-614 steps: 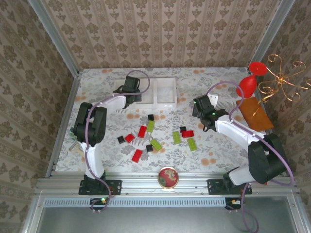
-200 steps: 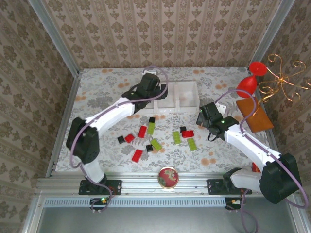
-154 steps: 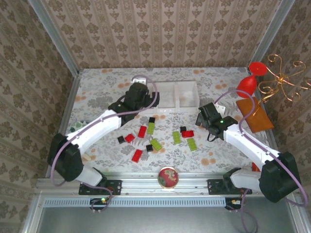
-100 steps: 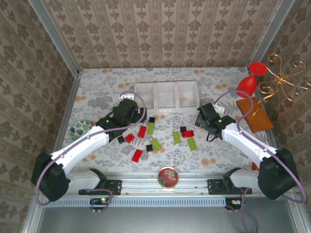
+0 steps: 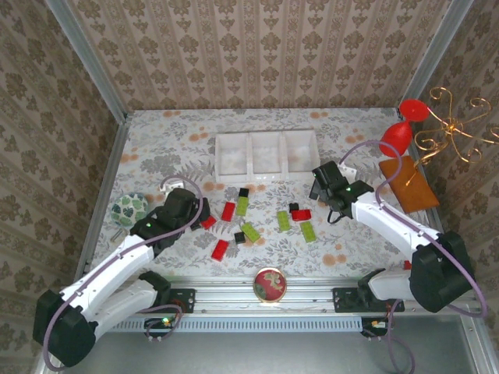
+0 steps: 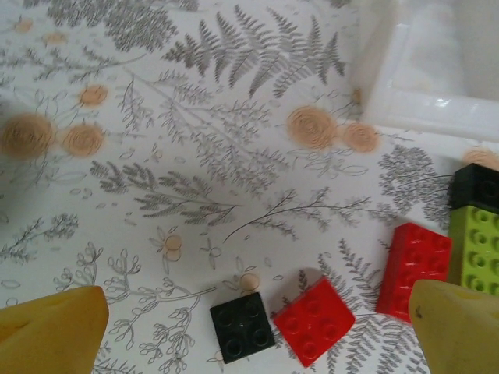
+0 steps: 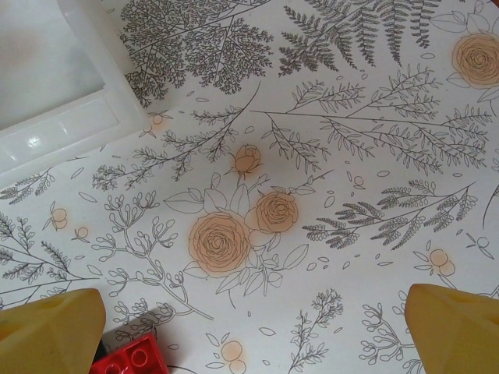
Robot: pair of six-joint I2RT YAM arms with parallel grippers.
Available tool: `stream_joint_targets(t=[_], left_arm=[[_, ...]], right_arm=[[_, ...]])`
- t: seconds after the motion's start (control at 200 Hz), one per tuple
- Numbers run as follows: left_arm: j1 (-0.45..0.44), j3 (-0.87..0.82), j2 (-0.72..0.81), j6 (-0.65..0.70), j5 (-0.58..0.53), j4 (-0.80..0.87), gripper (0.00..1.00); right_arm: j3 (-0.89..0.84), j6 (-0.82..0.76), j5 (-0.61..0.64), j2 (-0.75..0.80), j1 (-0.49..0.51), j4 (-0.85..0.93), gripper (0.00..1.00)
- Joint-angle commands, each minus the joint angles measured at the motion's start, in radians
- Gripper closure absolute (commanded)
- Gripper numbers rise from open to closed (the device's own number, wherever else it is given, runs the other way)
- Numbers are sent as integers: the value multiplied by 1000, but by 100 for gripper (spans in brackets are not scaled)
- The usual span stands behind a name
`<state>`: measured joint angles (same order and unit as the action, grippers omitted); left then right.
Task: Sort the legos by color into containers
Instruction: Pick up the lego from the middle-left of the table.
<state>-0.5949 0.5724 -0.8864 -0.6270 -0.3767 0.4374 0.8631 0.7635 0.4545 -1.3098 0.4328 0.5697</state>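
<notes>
From above we see the legos [image 5: 242, 205] strewn on the desk [image 5: 156, 148] just in front of the white three-part tray [image 5: 267, 178], the left hand [image 5: 196, 212] at their left end, the right hand [image 5: 318, 188] near the tray's right front corner. The left wrist camera adds that its yellow fingers [image 6: 51, 335] stand wide apart, framing a black brick [image 6: 242, 327] and a red square brick [image 6: 313, 321]; the right wrist camera shows that hand equally spread, a red brick [image 7: 129, 360] beside one finger.

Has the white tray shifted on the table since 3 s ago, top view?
Yes. The tray has slid to the right. Its right end was roughly in line with the round dish at the near edge, and now lies well to the right of it.
</notes>
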Motion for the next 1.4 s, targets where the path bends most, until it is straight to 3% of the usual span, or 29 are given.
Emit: stream_joint_targets(t=[0.0, 0.44, 0.87, 1.395], left_arm=[[25, -12, -2, -34, 57, 41, 1], [97, -29, -167, -41, 136, -8, 13], [133, -46, -270, -34, 161, -89, 16], [164, -83, -257, -36, 163, -35, 28]], right_arm=[[27, 25, 1, -15, 9, 24, 0], [28, 28, -2, -32, 9, 24, 0], [28, 32, -7, -42, 9, 21, 0], [32, 31, -8, -49, 9, 21, 0]])
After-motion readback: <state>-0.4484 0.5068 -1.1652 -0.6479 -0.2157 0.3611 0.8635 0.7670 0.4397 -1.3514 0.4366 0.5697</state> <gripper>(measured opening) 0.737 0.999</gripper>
